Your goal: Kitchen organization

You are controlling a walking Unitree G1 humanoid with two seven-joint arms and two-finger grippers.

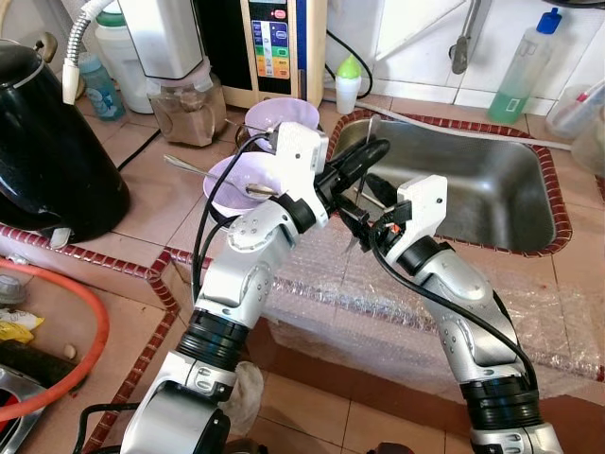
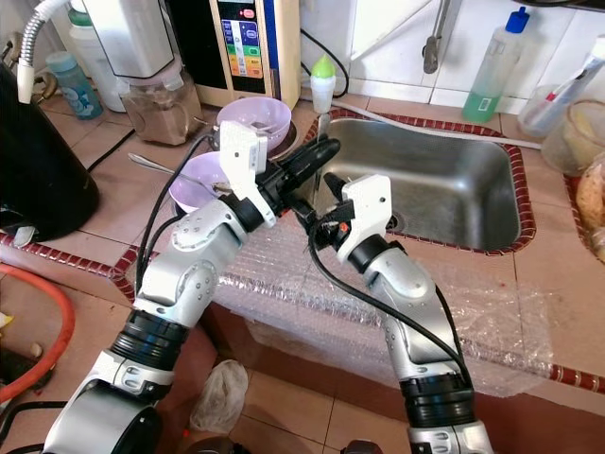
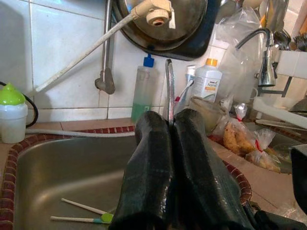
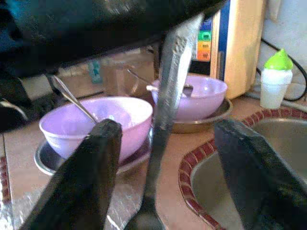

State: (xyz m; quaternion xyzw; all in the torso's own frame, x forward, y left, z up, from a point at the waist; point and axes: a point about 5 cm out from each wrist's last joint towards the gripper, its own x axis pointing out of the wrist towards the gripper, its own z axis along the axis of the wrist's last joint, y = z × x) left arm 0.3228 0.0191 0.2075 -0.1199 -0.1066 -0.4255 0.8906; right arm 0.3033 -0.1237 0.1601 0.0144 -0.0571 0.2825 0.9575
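- Over the near-left corner of the sink [image 1: 529, 241], the left gripper [image 3: 170, 143] has its jaws pressed together on a thin, flat metal utensil [image 3: 169, 91], clamped between two glossy black fingers [image 3: 148, 167].
- The utensil's neck hangs below those jaws, dull grey and slim; whether it is a spoon or a fork cannot be told, since its working end is hidden or out of focus.
- The right gripper [image 4: 163, 158] sits just beneath, jaws wide apart on either side of that hanging neck, touching nothing.
- Beyond, on the tiled table [image 1: 151, 199], two smooth lilac bowls: the nearer bowl [image 4: 96, 122] on a dark plate with a spoon in it, the farther bowl [image 4: 192, 96] on a metal plate.
- Steel sink basin, brushed and rounded; two thin white sticks [image 3: 81, 213] lie on its floor.
- Crinkled bubble wrap [image 1: 397, 312] covers the table's front edge.
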